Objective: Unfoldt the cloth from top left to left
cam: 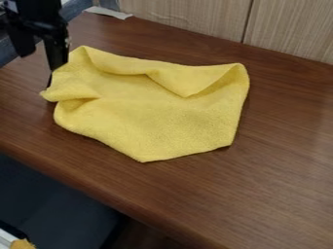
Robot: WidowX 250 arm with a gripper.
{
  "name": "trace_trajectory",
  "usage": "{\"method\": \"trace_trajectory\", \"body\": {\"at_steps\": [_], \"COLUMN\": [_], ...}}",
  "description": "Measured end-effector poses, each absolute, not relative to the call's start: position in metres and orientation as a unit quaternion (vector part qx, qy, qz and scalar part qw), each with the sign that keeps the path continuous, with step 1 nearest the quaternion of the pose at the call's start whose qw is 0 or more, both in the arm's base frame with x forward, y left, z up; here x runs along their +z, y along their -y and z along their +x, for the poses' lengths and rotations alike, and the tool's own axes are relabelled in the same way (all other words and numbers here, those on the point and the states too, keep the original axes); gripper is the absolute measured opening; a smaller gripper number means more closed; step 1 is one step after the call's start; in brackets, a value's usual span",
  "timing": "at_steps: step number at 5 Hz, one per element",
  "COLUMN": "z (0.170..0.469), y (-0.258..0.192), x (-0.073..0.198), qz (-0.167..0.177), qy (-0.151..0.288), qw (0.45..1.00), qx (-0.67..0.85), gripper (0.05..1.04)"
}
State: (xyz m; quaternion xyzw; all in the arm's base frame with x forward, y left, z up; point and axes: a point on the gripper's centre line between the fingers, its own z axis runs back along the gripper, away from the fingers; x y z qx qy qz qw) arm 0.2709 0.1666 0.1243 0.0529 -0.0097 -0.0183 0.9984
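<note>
The pincer [54,62] points down at the upper left of the worktop [260,189], its lower end at the cloth's left edge; it is released, but whether it grasps the cloth [162,116] cannot be told. The cloth, yellow and partly folded, spreads from there to the right and toward the front edge. Its left end is bunched beside the pincer, with a small point sticking out left and a crease just right of it. Along the far side the fabric folds over, a pointed flap hanging forward at right of centre; the near side comes to a blunt corner. The black arm [38,10] comes in at the upper left corner, above the pincer. The worktop is brown, grained wood. Near its far left corner lies a pale strip [109,12], and behind rises a light wood-grain wall [195,17] with a dark upright seam.
</note>
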Motion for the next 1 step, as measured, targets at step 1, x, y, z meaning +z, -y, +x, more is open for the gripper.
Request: {"method": "trace_trajectory", "body": {"at_steps": [1], "z": [0.271], "y": [-0.1618], "x": [0.1407], "qz": [0.05], "qy": [0.028], "qw": [0.998], "qx": [-0.023], "gripper": [1.006]}}
